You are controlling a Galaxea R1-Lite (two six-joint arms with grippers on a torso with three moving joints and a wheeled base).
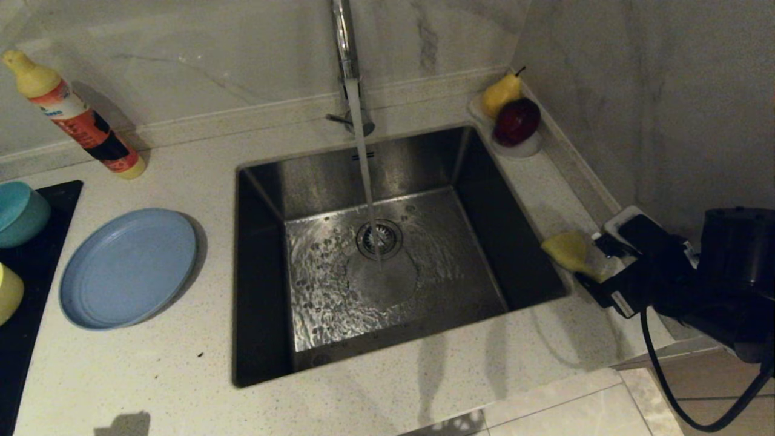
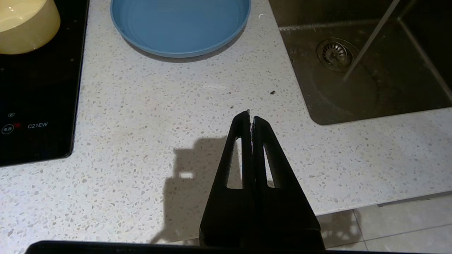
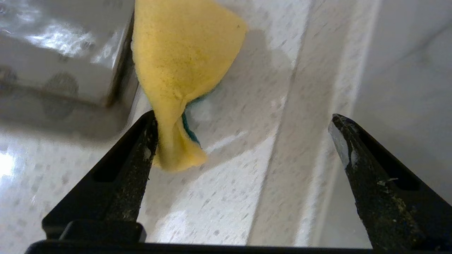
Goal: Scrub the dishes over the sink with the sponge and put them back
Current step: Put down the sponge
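Sink (image 1: 315, 181) interior open except the tap (image 1: 344, 42) and its water stream at far centre; right worktop (image 1: 533, 188) strip tight, hemmed by wall, with fruit dish (image 1: 514, 145) far and sponge (image 1: 566, 249) near; worktop left of the sink holds the plate (image 1: 128, 266).

A pale yellow bowl (image 2: 24, 24) and a teal-blue bowl (image 1: 21, 213) stand on a black panel at the worktop's left end, well apart from the sink (image 1: 387, 254). The wider light-blue plate (image 1: 128, 267) lies flat on the speckled worktop between them and the basin. Water runs from the tall chrome tap onto the round drain strainer in the middle of the square brushed-steel sink, spreading over its floor. The sponge (image 3: 183, 74), yellow face up with a sliver of green beneath, rests creased on the narrow ledge right of the sink, at its rim.
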